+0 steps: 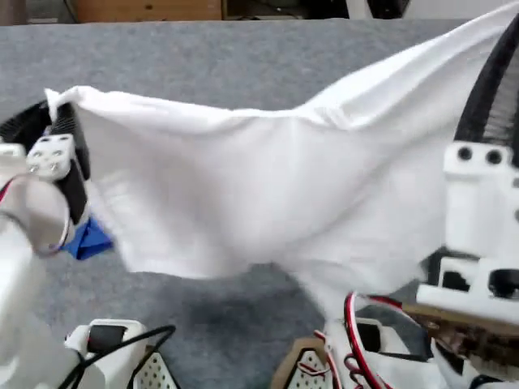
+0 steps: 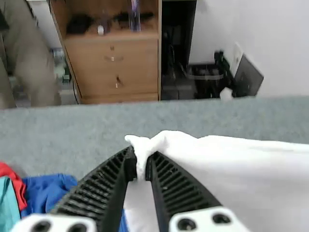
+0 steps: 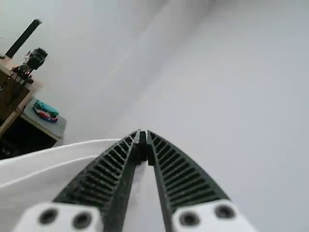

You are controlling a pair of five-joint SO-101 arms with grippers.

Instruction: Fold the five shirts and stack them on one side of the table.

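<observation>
The grey, felt-like table top (image 1: 243,57) ran wide and flat. A broad strip of it showed between the cloth's upper edge and the table's straight far edge, and another patch lay in shadow under the hanging hem. Over it hung a thin, soft white shirt (image 1: 268,186), stretched sideways between the two arms. Its top edge sagged in a shallow curve, its lower edge drooped loose and uneven, and faint creases ran across the smooth fabric.

The black, ribbed left gripper (image 2: 140,157) was pinched tight on one bunched corner of the shirt, raised above the table's left side. The right gripper (image 3: 143,137) was clamped on a thin, taut edge of the same shirt, held higher and pointing up at a pale wall.

Below the left gripper lay a crumpled blue cloth (image 2: 46,191) on the table, just beside the shirt's hanging edge. At its outer side sat smaller folds of red cloth (image 2: 9,176) and teal cloth (image 2: 6,208), all three touching in one heap.

Past the far edge stood a boxy wooden cabinet (image 2: 113,63) with drawers.
</observation>
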